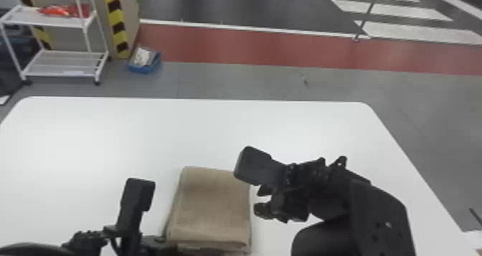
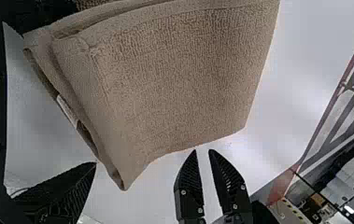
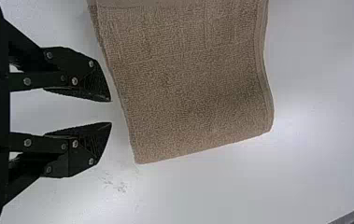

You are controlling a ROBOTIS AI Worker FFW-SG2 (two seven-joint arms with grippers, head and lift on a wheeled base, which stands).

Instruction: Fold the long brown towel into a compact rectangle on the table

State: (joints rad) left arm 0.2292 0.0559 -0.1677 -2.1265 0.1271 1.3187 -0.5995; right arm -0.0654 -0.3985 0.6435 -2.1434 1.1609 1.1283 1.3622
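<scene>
Your right arm point(image 1: 380, 216) comes in from the lower right of the brown towel point(image 1: 215, 205), bent at the wrist so its gripper point(image 1: 261, 200) points across at the towel's right side. Its jaws stand partly open, a moderate gap between them, empty and just beside the cloth. Your left gripper point(image 1: 161, 244) is low by the towel's near left corner, pointing inward; its jaws are wide apart, with nothing clamped between them.

You have the towel folded into a layered, roughly rectangular stack, flat on the white table point(image 1: 107, 137). A pale label point(image 2: 66, 109) peeks out between layers along one edge; any writing on it is too small to read. Well beyond the towel, to its left, stand a white cart point(image 1: 53, 21) and a blue bin point(image 1: 143, 69) on the floor.
</scene>
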